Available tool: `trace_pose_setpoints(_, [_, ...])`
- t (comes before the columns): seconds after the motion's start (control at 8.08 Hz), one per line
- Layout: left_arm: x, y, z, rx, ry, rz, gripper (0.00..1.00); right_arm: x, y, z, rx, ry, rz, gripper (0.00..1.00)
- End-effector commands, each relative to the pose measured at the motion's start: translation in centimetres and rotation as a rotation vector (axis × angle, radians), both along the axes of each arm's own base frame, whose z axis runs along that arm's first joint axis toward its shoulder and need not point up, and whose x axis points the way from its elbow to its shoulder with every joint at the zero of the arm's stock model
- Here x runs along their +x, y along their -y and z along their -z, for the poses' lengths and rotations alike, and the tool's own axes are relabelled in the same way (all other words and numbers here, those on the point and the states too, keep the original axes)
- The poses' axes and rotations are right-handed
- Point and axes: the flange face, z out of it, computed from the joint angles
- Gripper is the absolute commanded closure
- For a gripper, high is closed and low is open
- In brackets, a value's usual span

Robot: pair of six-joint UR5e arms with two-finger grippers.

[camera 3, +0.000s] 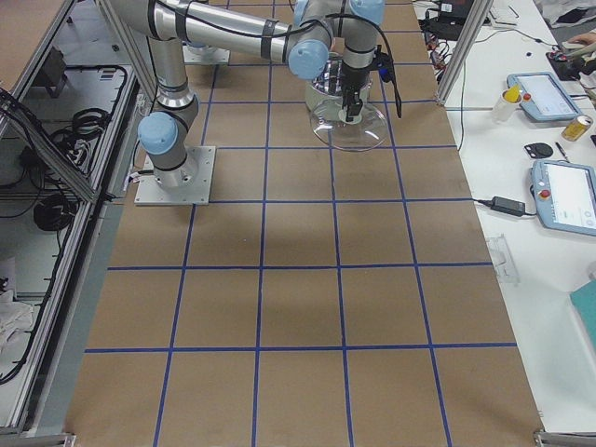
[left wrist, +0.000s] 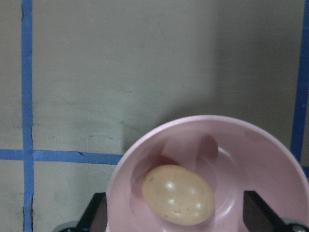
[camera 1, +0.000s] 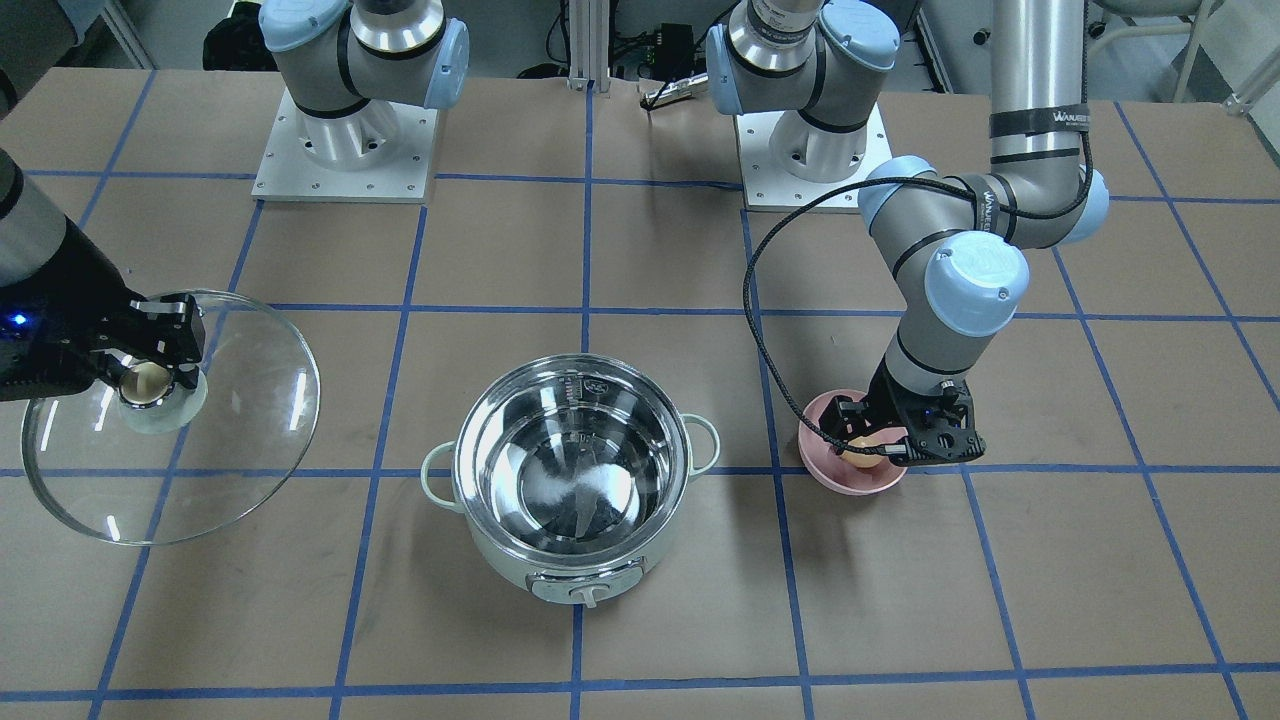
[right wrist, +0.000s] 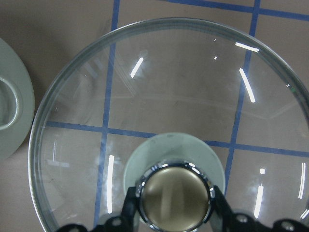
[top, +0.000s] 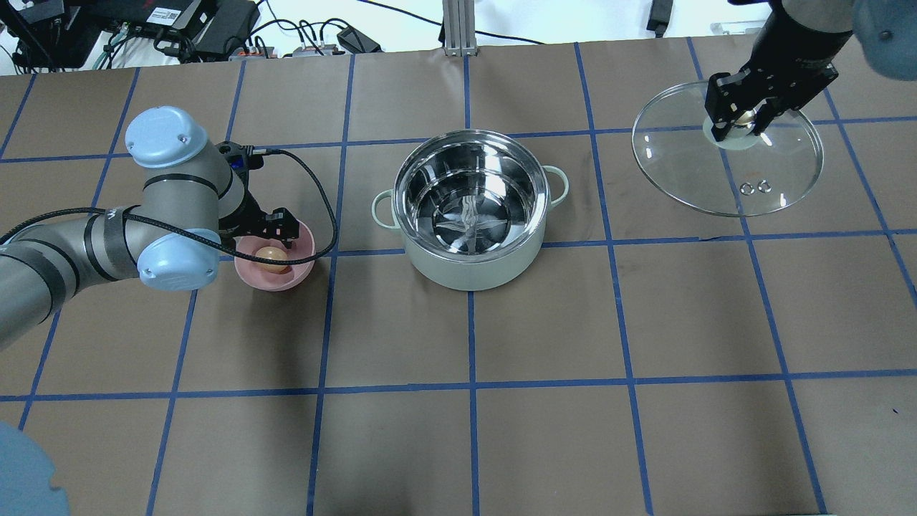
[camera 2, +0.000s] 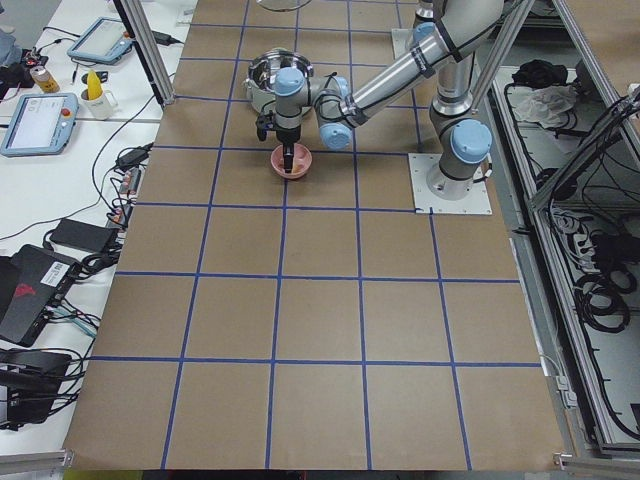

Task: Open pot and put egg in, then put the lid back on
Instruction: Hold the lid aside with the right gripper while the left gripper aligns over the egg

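The egg (left wrist: 177,194) lay loose in the pink bowl (left wrist: 270,154), the left gripper (left wrist: 176,218) with jaws spread either side, not touching. Judged light, smooth, fragile: grip gently across its middle. The right gripper (right wrist: 174,205) pinched the lid (right wrist: 169,82) by its knob (right wrist: 171,191).

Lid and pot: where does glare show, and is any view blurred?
Right wrist view: white streaks of light on the lid, glass otherwise clear. Front-facing view: pot interior mirrors bright patches. Left wrist view: egg slightly soft, with small highlights.

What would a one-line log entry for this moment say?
pot open, empty | right tool holds lid aside | left tool open around egg in bowl
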Motion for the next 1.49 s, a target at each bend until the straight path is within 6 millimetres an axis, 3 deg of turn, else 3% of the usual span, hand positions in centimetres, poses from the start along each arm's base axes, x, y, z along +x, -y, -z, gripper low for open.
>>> trace_pose_setpoints(0.0, [-0.1,-0.1,0.0,0.001,-0.003,-0.013,0.12,0.0,0.0,0.0,0.001,-0.001,-0.008,1.00])
trace_pose_setpoints(0.12, [-0.3,-0.2,0.1,0.007,-0.004,-0.010,0.21,0.0,-0.1,0.0,0.001,-0.001,-0.010,1.00])
trace_pose_setpoints(1.36, [-0.8,-0.1,2.3,0.050,-0.016,-0.013,0.21,-0.1,0.1,0.0,-0.007,-0.006,-0.071,1.00])
